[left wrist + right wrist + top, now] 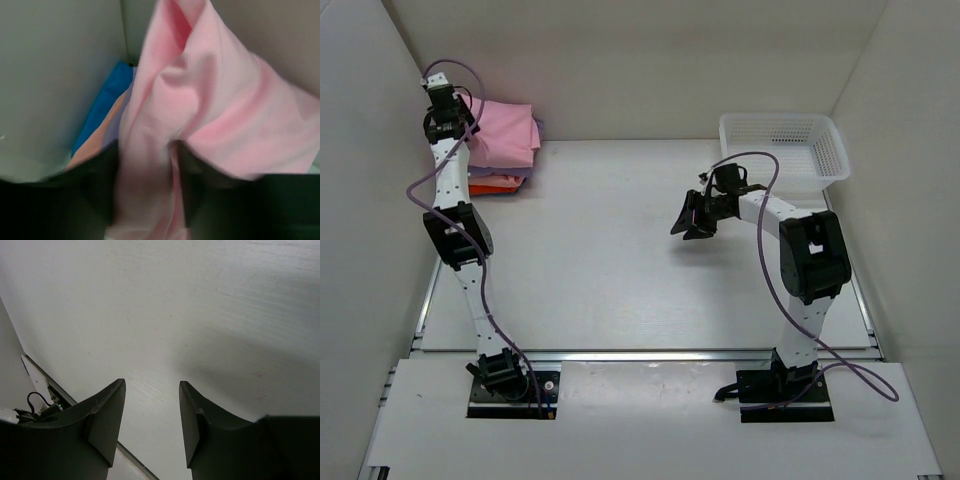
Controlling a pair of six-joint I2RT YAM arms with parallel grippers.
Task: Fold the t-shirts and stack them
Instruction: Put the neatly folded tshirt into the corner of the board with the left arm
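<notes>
**A:** Where the white walls meet at the table's (pixel 620 260) far left corner, you have the pink t-shirt (pixel 505 130) lying folded on top of the stack of folded t-shirts (pixel 498 182). Under it you can see lavender, salmon and orange-red edges. The left wrist view also shows a blue layer (pixel 102 107).

**B:** Your left gripper (pixel 145 200) sits right over that stack. A raised ridge of pink cloth fills the gap between its dark fingers (pixel 97 192), but they are opening and letting go of the shirt. Your right gripper (pixel 152 415) hangs over bare table to the right of centre, well apart from the stack. Its jaws are spread, with nothing between them.

**A:** Expect the shirt to be light and completely limp. It is a soft matte knit, thrown into rounded folds and one deep crease, and it will sag and drape from wherever you lift it.

**B:** A single pinch in the middle would probably drag it up in a bunch and could disturb the folded layers below. A hem or shoulder edge would likely give you a better hold, ideally with one gripper at each corner so the cloth hangs flat.

**A:** The table is smooth, pale and faintly grained, so the cloth should slide on it easily. At the far right stands a rigid white plastic mesh basket (pixel 835 150).
</notes>
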